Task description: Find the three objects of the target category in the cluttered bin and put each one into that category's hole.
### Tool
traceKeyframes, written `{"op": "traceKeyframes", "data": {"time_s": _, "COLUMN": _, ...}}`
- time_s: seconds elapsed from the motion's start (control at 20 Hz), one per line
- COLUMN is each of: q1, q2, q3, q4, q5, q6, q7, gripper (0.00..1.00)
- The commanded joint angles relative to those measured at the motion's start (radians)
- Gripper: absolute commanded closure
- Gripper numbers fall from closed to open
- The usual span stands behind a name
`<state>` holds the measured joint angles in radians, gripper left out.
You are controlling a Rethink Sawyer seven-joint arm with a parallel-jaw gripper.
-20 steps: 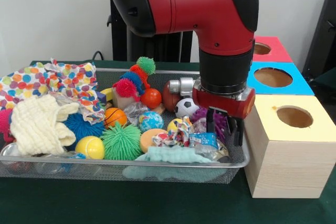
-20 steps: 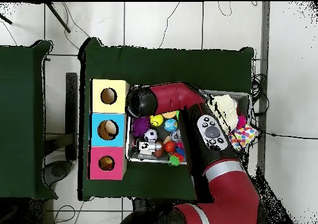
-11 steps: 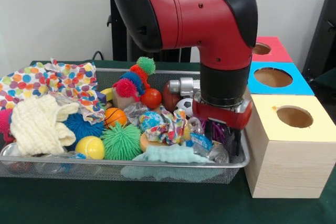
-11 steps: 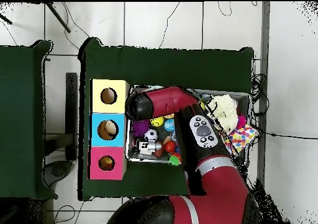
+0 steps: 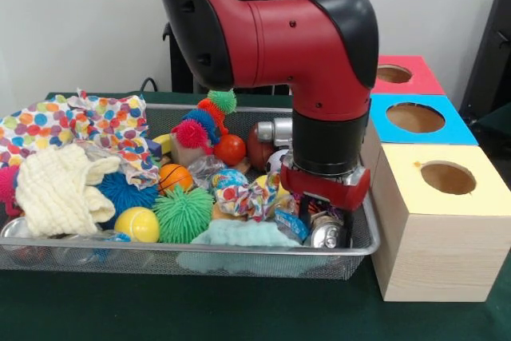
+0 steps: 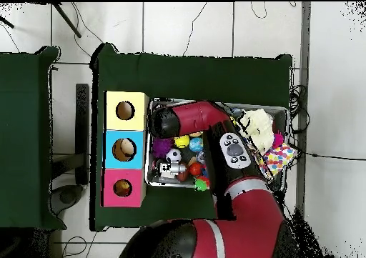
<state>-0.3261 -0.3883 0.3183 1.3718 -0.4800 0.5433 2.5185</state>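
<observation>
Lower and leftward now: hand (image 5: pixel 319 217) sunk among clutter by crushed can (image 5: pixel 326 234) | finger spread: can't tell | nothing lifted yet

Probably robotics lab: green-clothed table (image 6: pixel 193 73), tiled floor (image 6: pixel 179 28), loose cables (image 6: pixel 300 98), bare wall (image 5: pixel 72 21).

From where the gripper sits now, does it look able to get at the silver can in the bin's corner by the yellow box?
Probably yes. The gripper is low in the bin right above the silver can, with nothing lying over the can. Whether its fingers are around it cannot be seen.
</observation>
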Motion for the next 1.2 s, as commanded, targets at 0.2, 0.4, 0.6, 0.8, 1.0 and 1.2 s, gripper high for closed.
{"op": "traceKeyframes", "data": {"time_s": 0.2, "q1": -0.211, "q2": -0.082, "q3": 0.096, "q4": 0.092, "q5": -0.019, "q6": 0.067, "q7": -0.291, "gripper": 0.00}}
{"op": "traceKeyframes", "data": {"time_s": 0.4, "q1": -0.279, "q2": -0.123, "q3": 0.162, "q4": 0.097, "q5": -0.021, "q6": 0.134, "q7": -0.376, "gripper": 0.00}}
{"op": "traceKeyframes", "data": {"time_s": 0.6, "q1": -0.313, "q2": -0.183, "q3": 0.200, "q4": 0.108, "q5": -0.025, "q6": 0.195, "q7": -0.422, "gripper": 0.00}}
{"op": "traceKeyframes", "data": {"time_s": 0.8, "q1": -0.339, "q2": -0.200, "q3": 0.225, "q4": 0.092, "q5": -0.047, "q6": 0.221, "q7": -0.462, "gripper": 0.00}}
{"op": "traceKeyframes", "data": {"time_s": 1.0, "q1": -0.336, "q2": -0.201, "q3": 0.224, "q4": 0.094, "q5": -0.062, "q6": 0.201, "q7": -0.439, "gripper": 0.00}}
{"op": "traceKeyframes", "data": {"time_s": 1.2, "q1": -0.315, "q2": -0.200, "q3": 0.207, "q4": 0.120, "q5": -0.069, "q6": 0.153, "q7": -0.386, "gripper": 0.00}}
